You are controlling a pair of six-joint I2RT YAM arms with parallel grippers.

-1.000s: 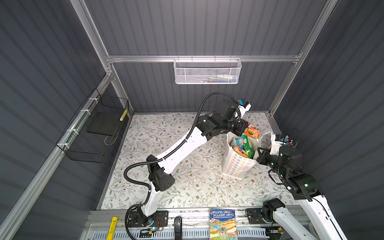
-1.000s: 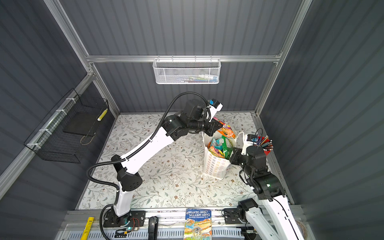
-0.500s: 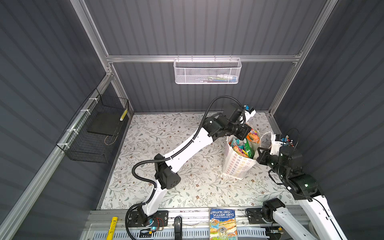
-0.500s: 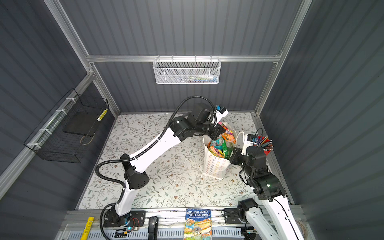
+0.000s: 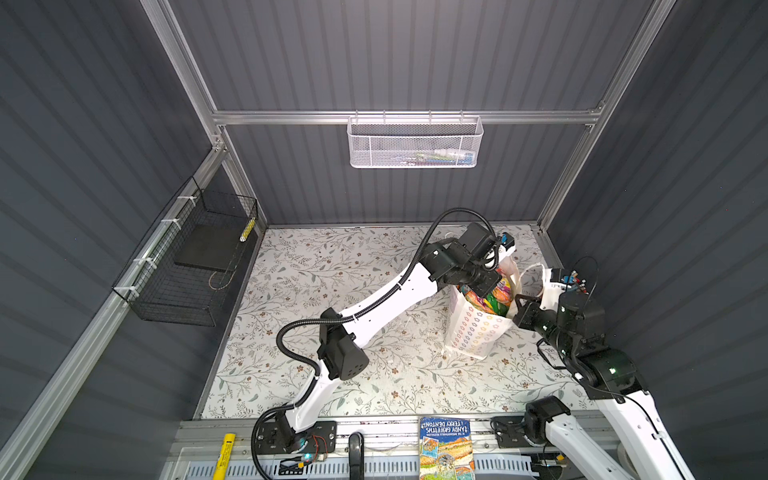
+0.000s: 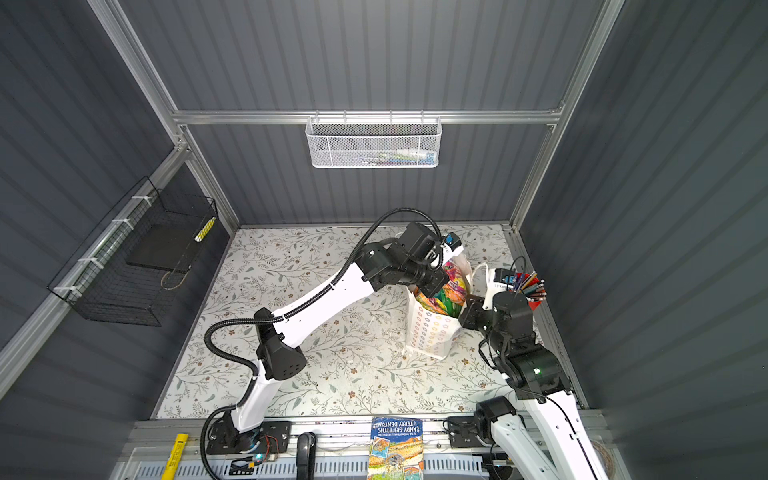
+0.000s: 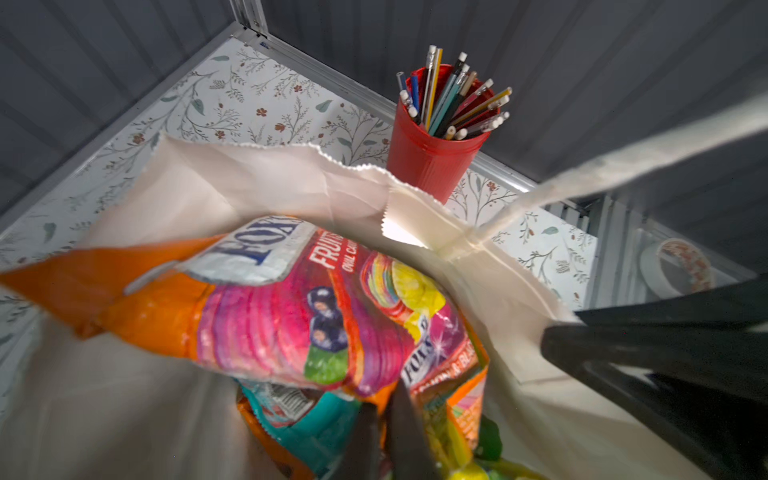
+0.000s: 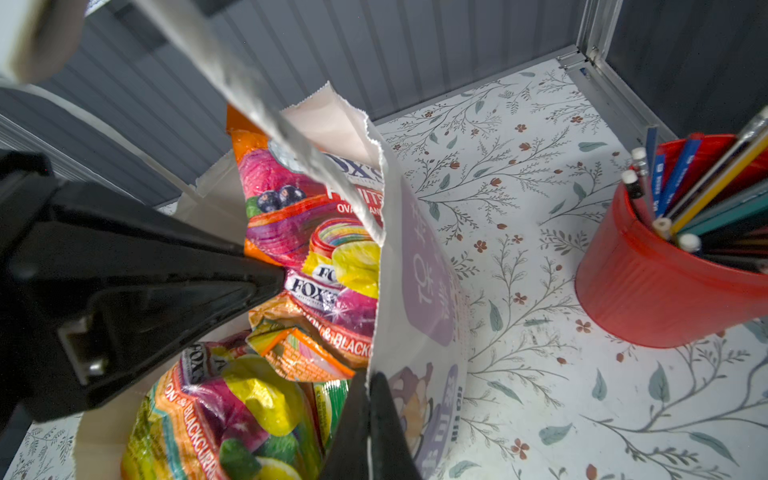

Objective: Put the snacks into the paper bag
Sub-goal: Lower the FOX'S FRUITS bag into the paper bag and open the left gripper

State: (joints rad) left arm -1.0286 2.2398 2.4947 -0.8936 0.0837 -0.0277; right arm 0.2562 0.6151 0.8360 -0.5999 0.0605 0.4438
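Observation:
The white paper bag [image 5: 473, 332] [image 6: 432, 332] stands upright at the right of the floral mat, its mouth full of glossy FOX'S snacks [image 5: 490, 299] [image 6: 444, 295]. My left gripper [image 7: 384, 399] reaches down into the bag's mouth, its fingers a narrow gap apart. An orange-pink packet [image 7: 291, 320] lies on top of the others just ahead of the fingertips, and its edge shows in the gap. My right gripper [image 8: 368, 378] is shut on the bag's side wall [image 8: 419, 266] at the rim and holds the mouth open. The bag's white cord handle [image 7: 623, 162] crosses the left wrist view.
A red pencil cup [image 7: 428, 158] [image 8: 648, 299] stands close beside the bag, against the right wall. An illustrated book [image 5: 445, 449] lies on the front rail. A white mesh basket [image 5: 415, 143] hangs on the back wall and a black wire basket [image 5: 187, 266] on the left wall.
My left gripper has come down from above the bag's far rim into its mouth with the orange-pink packet, and its fingers have parted a little. The right arm has stayed put.

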